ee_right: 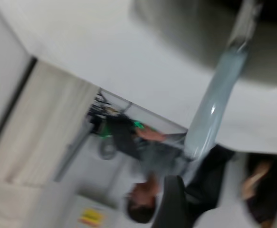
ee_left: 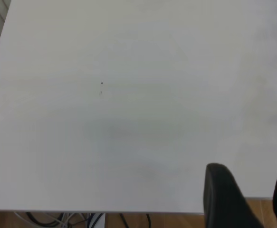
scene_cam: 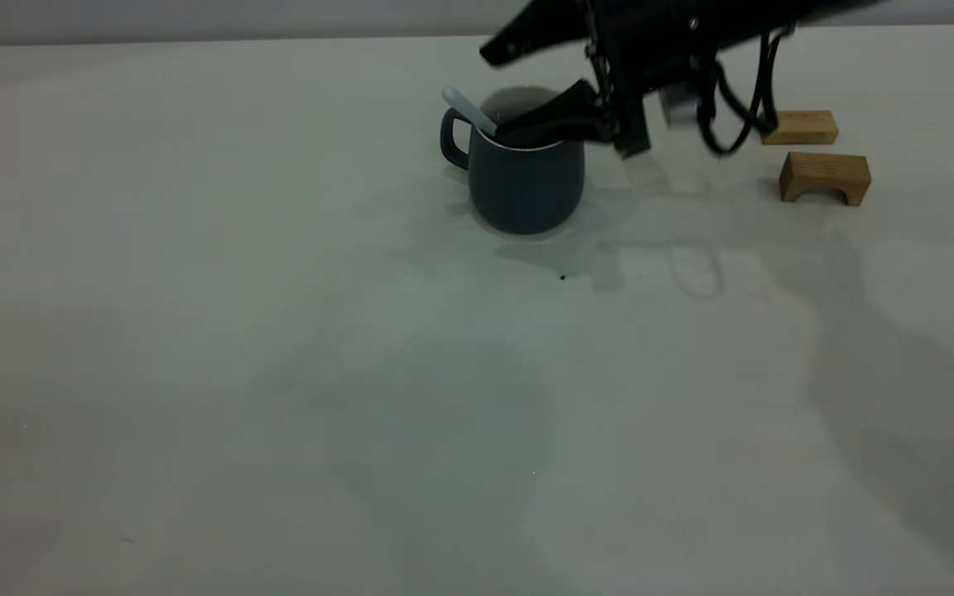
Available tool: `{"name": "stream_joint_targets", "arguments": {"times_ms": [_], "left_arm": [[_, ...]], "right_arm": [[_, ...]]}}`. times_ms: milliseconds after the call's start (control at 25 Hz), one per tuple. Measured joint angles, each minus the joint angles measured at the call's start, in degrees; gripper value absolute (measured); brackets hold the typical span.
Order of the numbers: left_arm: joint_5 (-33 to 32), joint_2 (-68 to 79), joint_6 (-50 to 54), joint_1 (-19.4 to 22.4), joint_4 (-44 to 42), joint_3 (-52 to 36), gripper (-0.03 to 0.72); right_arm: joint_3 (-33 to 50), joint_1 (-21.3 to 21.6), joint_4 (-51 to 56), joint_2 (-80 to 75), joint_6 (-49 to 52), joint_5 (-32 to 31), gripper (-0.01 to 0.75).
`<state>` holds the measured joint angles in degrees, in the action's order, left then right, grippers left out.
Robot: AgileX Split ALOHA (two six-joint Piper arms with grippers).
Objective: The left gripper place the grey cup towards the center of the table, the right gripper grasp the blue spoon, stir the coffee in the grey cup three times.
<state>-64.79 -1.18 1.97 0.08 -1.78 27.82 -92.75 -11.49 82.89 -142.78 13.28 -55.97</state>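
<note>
The grey cup stands upright on the table, back of centre, its handle to the left. The blue spoon leans in it, its pale handle sticking up over the left rim; the right wrist view shows the spoon just past one dark finger. My right gripper reaches in from the right, open: one finger lies across the cup's mouth, the other stands well above it. The coffee is hidden behind that finger. My left gripper hangs open and empty over a table edge.
Two tan wooden blocks sit at the back right, beyond the right arm's cable loop. A tiny dark speck lies in front of the cup. People show blurred beyond the table in the right wrist view.
</note>
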Motion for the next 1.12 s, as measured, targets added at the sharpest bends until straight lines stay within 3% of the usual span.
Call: {"name": "stream_joint_targets", "arguments": {"times_ms": [200,480,920,1120], "left_arm": [[0.00,0.00,0.00,0.00,0.00,0.00,0.333],[0.00,0.00,0.00,0.00,0.00,0.00,0.333],[0.00,0.00,0.00,0.00,0.00,0.00,0.333],[0.00,0.00,0.00,0.00,0.00,0.00,0.333]], "right_arm": [[0.00,0.00,-6.82,8.26,-5.08,0.20,0.647],[0.04,0.00,-20.53,22.15,-12.92,-0.47,0.467],[0.04,0.00,-37.72,42.25,-14.19,-13.01,0.221],[0.14,0.00,-45.18,48.44,-15.81,-14.25,0.195]]}}
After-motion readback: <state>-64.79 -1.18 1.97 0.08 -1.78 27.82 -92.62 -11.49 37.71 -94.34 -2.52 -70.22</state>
